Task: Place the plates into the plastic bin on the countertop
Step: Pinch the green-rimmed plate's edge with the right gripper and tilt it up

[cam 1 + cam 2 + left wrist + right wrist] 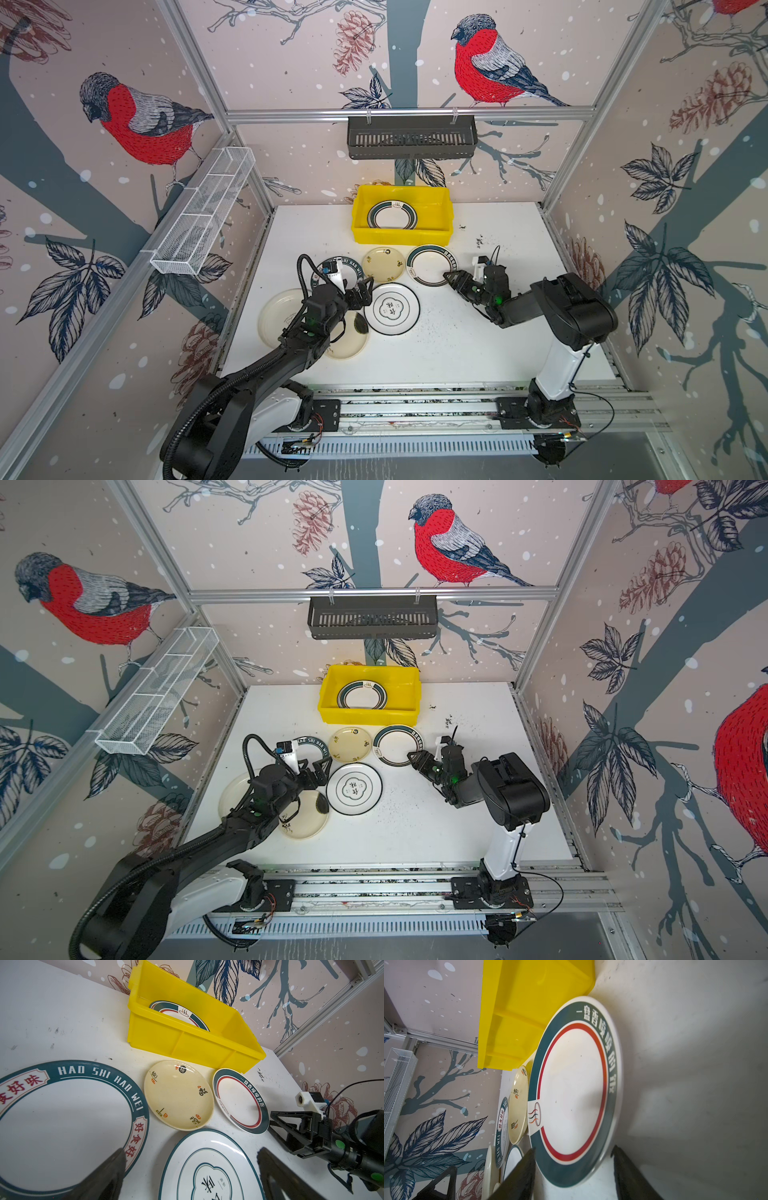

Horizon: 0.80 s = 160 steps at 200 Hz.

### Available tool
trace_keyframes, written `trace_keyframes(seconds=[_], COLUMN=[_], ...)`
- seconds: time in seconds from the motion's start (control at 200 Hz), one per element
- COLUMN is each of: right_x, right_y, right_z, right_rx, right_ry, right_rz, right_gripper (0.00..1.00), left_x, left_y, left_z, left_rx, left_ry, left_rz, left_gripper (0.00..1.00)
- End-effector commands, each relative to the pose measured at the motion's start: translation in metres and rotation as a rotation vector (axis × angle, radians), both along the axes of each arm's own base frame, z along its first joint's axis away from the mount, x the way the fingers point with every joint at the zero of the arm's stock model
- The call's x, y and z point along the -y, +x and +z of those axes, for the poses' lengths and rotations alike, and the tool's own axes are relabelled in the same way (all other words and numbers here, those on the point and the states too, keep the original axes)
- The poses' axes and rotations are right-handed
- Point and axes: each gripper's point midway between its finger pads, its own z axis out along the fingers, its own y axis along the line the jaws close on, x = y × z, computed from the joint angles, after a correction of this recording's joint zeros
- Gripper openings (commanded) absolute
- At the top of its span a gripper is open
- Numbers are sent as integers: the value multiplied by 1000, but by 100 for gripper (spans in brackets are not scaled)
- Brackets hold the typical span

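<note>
White speckled countertop (pixel 457 353): left gripper (pixel 365 289) spread wide, right gripper (pixel 451 276) astride the edge of a round teal-rimmed white plate (pixel 428 264), clamp impossible to tell.

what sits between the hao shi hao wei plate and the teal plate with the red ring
The small yellowish plate with black motifs lies between them, in front of the yellow bin; the left wrist view shows it best.

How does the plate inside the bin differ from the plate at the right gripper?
The bin plate lies inside the yellow bin; the gripper plate lies on the countertop before it. The right gripper straddles the gripper plate's rim; nothing touches the bin plate. Both are white with a teal band, a red ring and a steam logo.
</note>
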Motion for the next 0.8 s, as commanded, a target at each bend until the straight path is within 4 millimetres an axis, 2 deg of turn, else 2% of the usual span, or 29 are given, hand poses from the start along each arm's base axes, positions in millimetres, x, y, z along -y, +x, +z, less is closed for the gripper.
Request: trace_keyframes(seconds=[0.0, 0.115, 0.205, 0.35, 0.435, 0.56, 0.796], right_x=[1, 2, 5, 10, 15, 20, 30], right_y=[-3, 0, 1, 4, 5, 5, 6], right_z=[-20, -25, -29, -37, -35, -37, -33], right_rx=[-87, -103, -110, -131, -112, -122, -109], right_ry=[5, 6, 2, -4, 16, 31, -1], right_rz=[-16, -25, -33, -51, -67, -82, -106], right_gripper=[52, 46, 37, 30, 26, 11, 3], left_x=[4, 5, 6, 5, 5, 5, 6], left_y=[1, 1, 2, 1, 1, 2, 1], left_z=[10, 9, 8, 8, 8, 6, 6], left_rx=[37, 32, 28, 33, 35, 30, 31], left_ry=[-35, -37, -38, -38, -40, -38, -43], left_rz=[-12, -18, -20, -20, -18, -19, -23], left_gripper=[97, 97, 97, 97, 97, 97, 97])
